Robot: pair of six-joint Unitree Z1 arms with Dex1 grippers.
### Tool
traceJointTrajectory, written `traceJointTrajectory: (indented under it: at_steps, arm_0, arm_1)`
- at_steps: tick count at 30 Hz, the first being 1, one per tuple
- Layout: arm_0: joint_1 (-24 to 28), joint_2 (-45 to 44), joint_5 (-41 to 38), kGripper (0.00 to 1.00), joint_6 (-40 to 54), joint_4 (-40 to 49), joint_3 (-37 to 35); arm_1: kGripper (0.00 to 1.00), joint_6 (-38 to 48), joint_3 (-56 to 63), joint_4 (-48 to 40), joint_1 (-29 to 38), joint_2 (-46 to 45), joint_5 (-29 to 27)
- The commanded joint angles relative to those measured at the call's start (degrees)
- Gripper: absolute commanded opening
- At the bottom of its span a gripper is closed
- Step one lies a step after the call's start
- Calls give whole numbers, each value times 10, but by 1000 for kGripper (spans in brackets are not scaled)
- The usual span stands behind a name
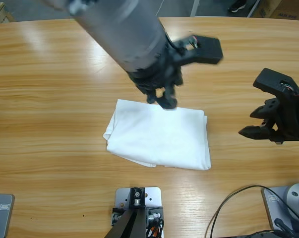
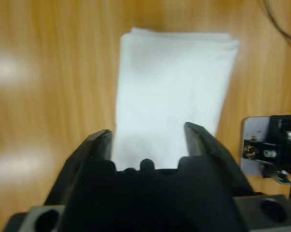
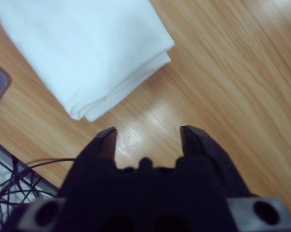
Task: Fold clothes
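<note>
The clothes (image 1: 159,135) are a white garment folded into a thick rectangle in the middle of the wooden table, also seen in the left wrist view (image 2: 172,92) and the right wrist view (image 3: 82,53). My left gripper (image 1: 164,99) hangs over the far edge of the fold, open, with nothing between its jaws (image 2: 147,140). My right gripper (image 1: 256,131) stands open above bare wood to the right of the garment, apart from it (image 3: 147,140).
Bare wooden table (image 1: 50,124) stretches left, right and behind the garment. A black cable (image 1: 228,206) loops near the front right edge. Boxes and a person's shoe (image 1: 237,6) show beyond the far edge.
</note>
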Motion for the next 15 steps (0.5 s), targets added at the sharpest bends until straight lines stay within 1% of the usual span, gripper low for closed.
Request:
traceJointTrajectory:
  at_steps: [1,3,4,8,12,15]
  arm_0:
    - [-17,85,-29,964,18,5,85]
    - [-21,93,-22,964,15,-23,109]
    - [-25,98,-16,967,15,-30,110]
    - [-33,107,-7,968,14,-43,89]
    - [-33,137,-7,972,14,-45,76]
    - [-28,153,-8,968,14,-70,109]
  arm_1:
    - [1000,6,-6,16,-37,-31,3]
    - [1000,6,-7,21,-37,-35,3]
    - [1000,5,-7,25,-37,-35,2]
    - [1000,5,-5,30,-37,-37,3]
    - [1000,7,-6,35,-37,-36,3]
    - [1000,7,-6,41,-37,-38,3]
